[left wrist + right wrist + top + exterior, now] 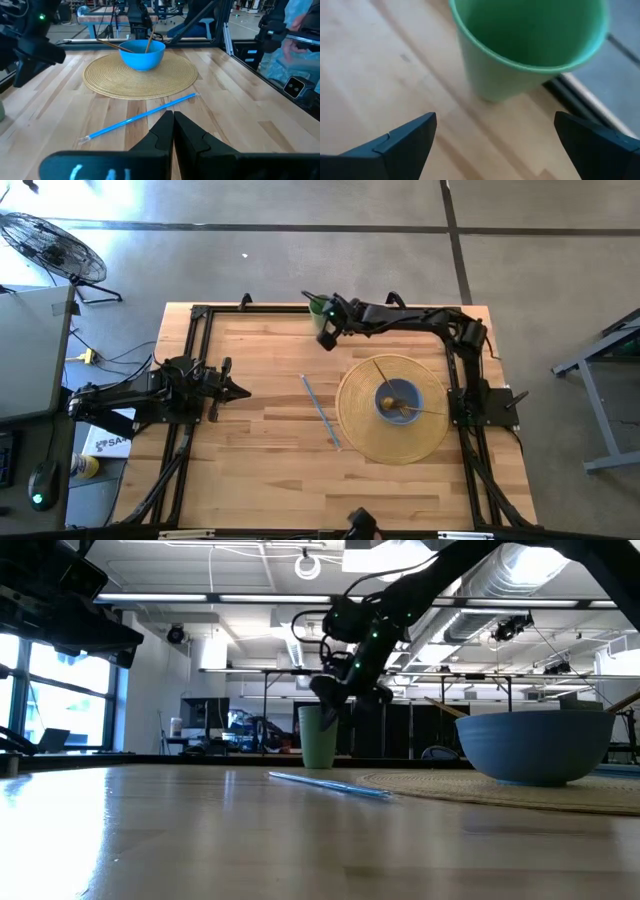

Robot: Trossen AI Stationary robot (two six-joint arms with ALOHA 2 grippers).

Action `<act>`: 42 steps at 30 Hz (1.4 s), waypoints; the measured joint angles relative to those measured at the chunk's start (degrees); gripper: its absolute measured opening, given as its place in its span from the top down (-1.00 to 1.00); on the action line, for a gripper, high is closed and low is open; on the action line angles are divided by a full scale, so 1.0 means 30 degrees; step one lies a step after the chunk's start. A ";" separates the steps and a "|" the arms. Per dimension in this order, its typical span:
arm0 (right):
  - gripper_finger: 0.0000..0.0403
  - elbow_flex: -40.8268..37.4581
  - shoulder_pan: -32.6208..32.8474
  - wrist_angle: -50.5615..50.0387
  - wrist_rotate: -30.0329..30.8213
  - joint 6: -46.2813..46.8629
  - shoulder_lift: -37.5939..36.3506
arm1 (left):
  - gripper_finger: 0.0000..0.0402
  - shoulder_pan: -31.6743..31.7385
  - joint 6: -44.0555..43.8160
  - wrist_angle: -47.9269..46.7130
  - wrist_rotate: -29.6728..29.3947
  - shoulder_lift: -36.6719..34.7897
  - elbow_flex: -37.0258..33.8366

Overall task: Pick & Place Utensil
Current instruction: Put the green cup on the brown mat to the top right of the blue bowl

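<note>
A green cup [530, 45] stands upright on its base near the table's far edge [320, 308]. My right gripper [495, 122] hovers open just in front of and above it [326, 337], its fingers slanting down and touching nothing. A thin blue straw [321, 411] lies flat on the wood at mid table. To its right a blue bowl [398, 399] sits on a round woven mat [350, 415], with thin wooden sticks [149, 42] leaning on its rim. My left gripper [240, 391] rests shut at the table's left [173, 120].
A black metal frame [200, 315] runs along the table's edges and carries both arm bases. Bare wood lies between the straw and my left gripper and along the near edge. Beyond the table are a floor fan [55, 245] and a grey desk.
</note>
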 joint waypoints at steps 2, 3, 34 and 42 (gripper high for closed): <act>-0.98 0.0000 0.0000 0.0119 0.0812 0.0064 0.0062 | 0.95 0.0000 0.0000 0.0000 0.0007 -0.0004 0.0003; -0.98 0.0000 0.0000 0.0300 0.1358 0.0334 0.0148 | 0.95 0.0000 -0.0007 0.0000 0.0007 -0.0004 0.0000; -0.98 -0.6903 -0.0994 1.6562 -0.2081 -0.2729 0.0379 | 0.95 0.0000 0.0000 0.0000 0.0007 -0.0003 0.0005; -0.98 -0.6849 -0.1496 1.6809 -0.2528 -0.3096 0.0379 | 0.95 0.0000 -0.0003 0.0000 0.0007 -0.0002 0.0005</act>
